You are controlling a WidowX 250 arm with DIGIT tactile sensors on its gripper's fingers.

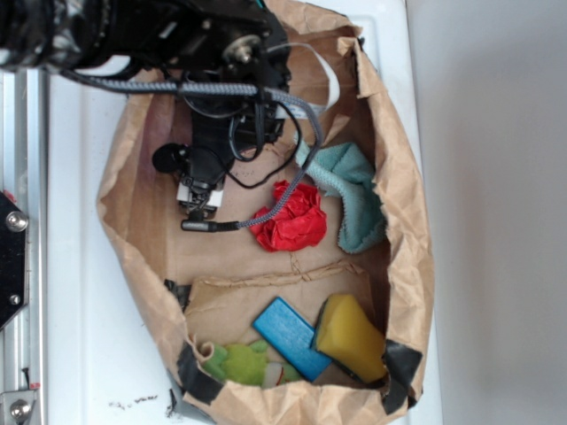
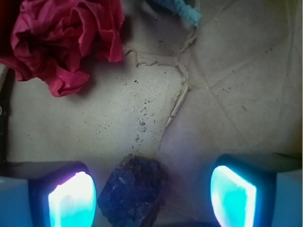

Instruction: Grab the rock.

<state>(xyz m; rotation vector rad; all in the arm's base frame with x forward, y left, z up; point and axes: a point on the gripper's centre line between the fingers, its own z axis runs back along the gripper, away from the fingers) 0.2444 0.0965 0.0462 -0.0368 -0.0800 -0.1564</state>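
In the exterior view the hand (image 1: 202, 208) hides the rock entirely. In the wrist view the rock (image 2: 134, 191) and both fingers (image 2: 72, 201) run off the bottom edge, and the red paper ball (image 2: 61, 40) is cropped at the top.

Crumpled paper ball (image 1: 291, 220), red; rock (image 2: 133, 190), dark purple, speckled; sponge block (image 1: 353, 335), yellow; flat block (image 1: 294, 337), blue; cloth (image 1: 353, 195), teal; paper bag (image 1: 406, 221), tan; gripper pads (image 2: 72, 201), glowing cyan.
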